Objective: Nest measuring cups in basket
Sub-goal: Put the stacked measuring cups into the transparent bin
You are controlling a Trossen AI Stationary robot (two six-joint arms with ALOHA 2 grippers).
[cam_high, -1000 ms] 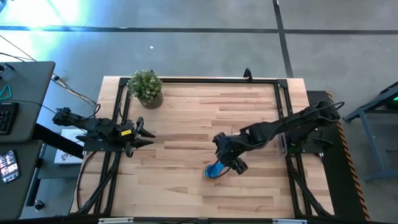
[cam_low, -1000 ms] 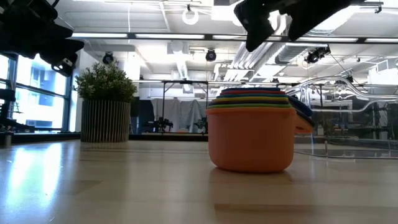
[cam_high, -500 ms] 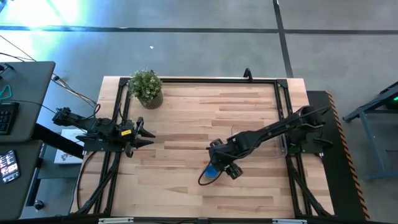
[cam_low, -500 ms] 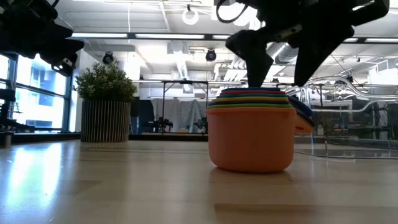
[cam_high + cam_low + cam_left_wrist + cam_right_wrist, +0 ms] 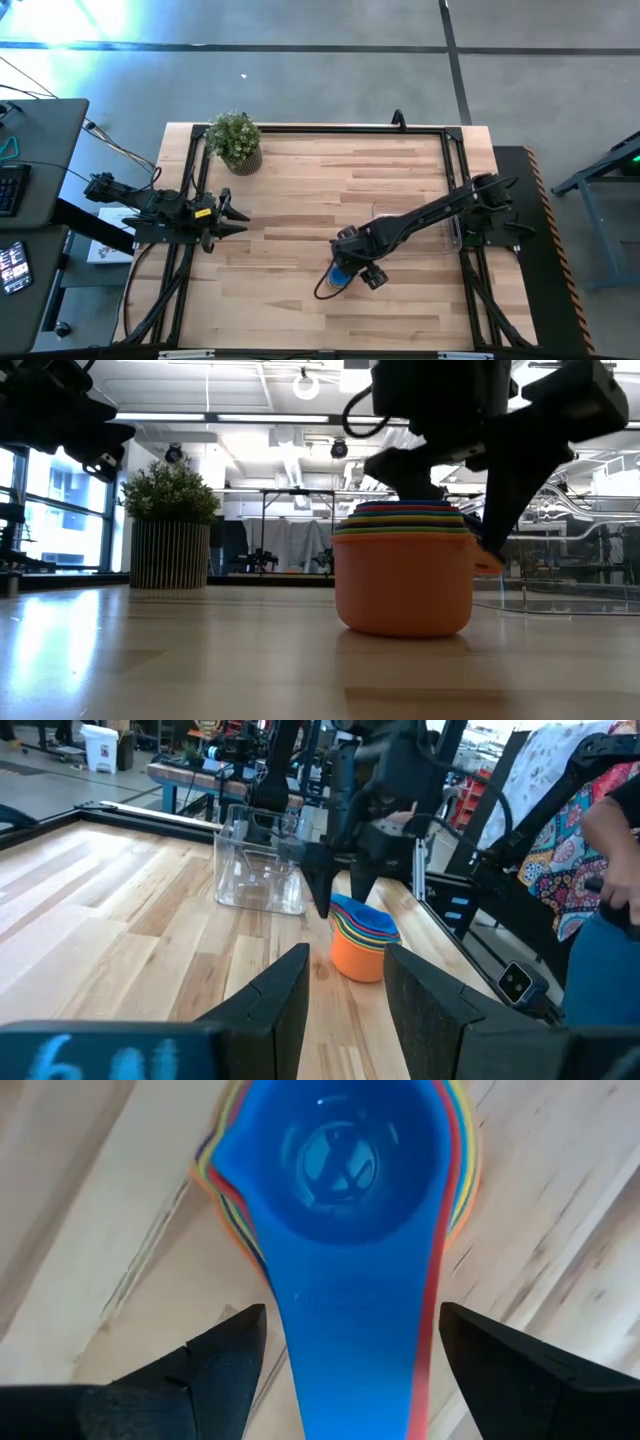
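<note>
The nested measuring cups (image 5: 403, 568), mid-table, are straddled by the open right gripper (image 5: 345, 1365); closing on the handles is needed next.

Nested measuring cups (image 5: 403, 565) stacked orange outermost with green, yellow and purple rims above, blue cup (image 5: 340, 1170) innermost, clear basket (image 5: 258, 860), pale striped wood table (image 5: 300, 180), green plant (image 5: 235, 135) in ribbed brown pot, black arms.

High view looks straight down, low view level across; both share the measuring cups (image 5: 342, 275).
</note>
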